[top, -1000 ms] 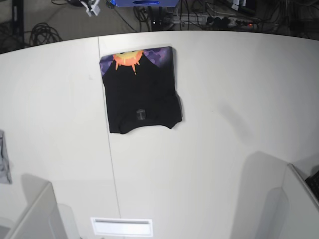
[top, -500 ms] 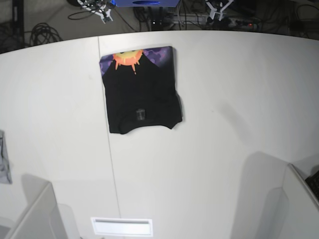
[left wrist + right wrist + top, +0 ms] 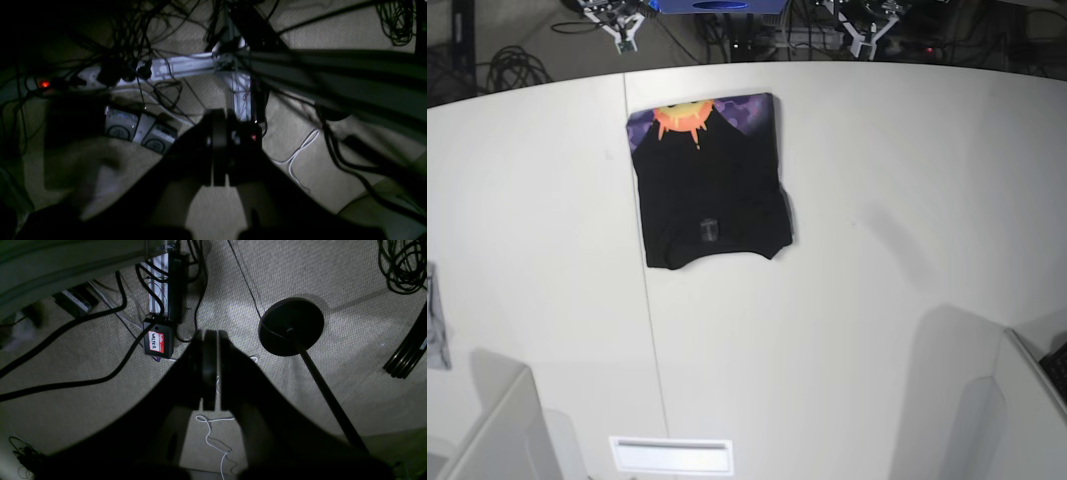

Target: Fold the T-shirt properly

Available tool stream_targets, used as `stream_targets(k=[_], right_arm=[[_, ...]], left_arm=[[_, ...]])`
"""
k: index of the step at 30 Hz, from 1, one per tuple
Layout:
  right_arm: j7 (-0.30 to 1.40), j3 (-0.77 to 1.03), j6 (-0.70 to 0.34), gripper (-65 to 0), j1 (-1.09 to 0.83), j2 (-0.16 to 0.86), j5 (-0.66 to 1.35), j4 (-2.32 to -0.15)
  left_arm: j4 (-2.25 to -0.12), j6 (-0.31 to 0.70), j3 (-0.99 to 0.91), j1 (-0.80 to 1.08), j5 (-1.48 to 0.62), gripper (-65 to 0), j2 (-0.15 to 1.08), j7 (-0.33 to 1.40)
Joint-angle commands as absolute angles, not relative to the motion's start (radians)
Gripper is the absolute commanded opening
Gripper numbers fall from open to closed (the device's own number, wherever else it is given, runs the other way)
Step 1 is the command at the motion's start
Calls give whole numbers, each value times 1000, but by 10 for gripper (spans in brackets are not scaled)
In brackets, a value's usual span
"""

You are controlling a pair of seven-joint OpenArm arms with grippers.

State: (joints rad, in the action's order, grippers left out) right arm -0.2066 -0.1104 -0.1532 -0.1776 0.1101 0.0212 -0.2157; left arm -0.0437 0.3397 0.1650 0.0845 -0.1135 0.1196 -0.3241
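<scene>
White tabletop [image 3: 877, 330], grey floor [image 3: 126, 426], tangled cables [image 3: 405, 268].

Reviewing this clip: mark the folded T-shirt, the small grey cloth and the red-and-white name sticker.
T-shirt [image 3: 709, 185]: base view, black middle.
Grey cloth [image 3: 435, 325]: base view, visible part at the left edge.
Name sticker [image 3: 156, 342]: right wrist view, its middle.

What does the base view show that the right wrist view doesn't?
Only the base view shows the folded black T-shirt on the white table, and the grey cloth at the edge.

Only the right wrist view shows the red-and-white name sticker and the round black base with its pole.

Both show dark cables and the right pincer.
</scene>
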Motion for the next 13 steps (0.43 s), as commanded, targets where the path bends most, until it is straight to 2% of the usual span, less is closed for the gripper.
stream_targets(k=[1, 13], right_arm=[[-213, -108, -151, -650, -177, 117, 21, -217], [-213, -105, -151, -650, -176, 96, 22, -217]], left_arm=[[-62, 343, 165, 96, -119, -650, 125, -331], [-88, 343, 163, 117, -119, -650, 124, -331]])
